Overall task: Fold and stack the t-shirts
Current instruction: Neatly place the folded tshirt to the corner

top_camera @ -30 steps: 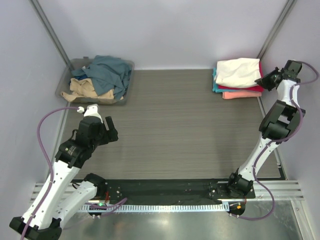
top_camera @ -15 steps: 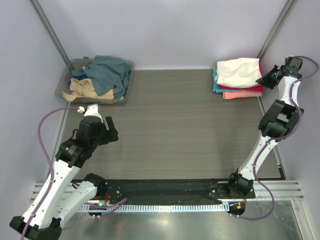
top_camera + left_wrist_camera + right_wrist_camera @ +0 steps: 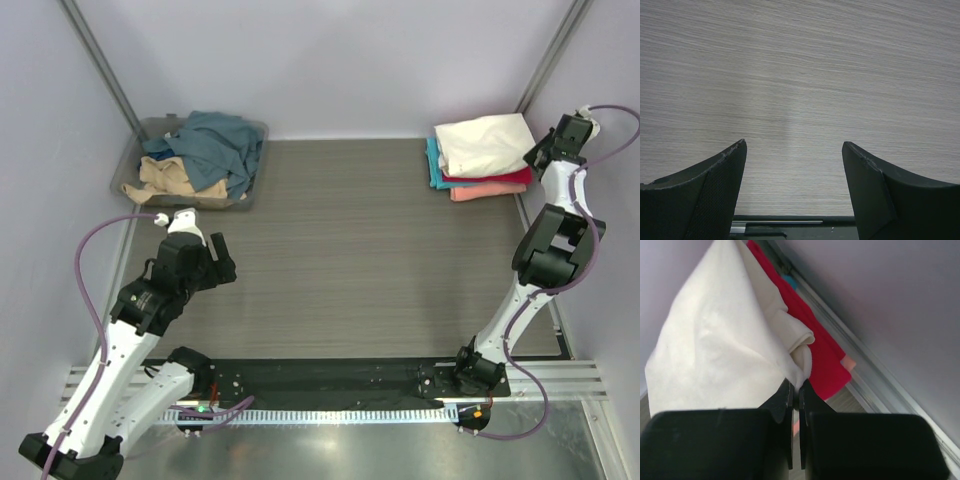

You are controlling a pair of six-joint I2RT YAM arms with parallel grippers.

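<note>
the cream t-shirt [image 3: 485, 143] is laid atop the stack [image 3: 500, 178] at 2 o'clock on the tabletop [image 3: 350, 230], its edge pinched by the right tool [image 3: 795, 390]; the left tool [image 3: 794, 150] is held released at 8 o'clock.

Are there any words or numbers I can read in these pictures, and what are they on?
None. No writing shows on the cream t-shirt, the folded shirts under it, the crumpled shirts in the clear bin, or the table.
Tiny specks on the black base plate are too small to read.
</note>
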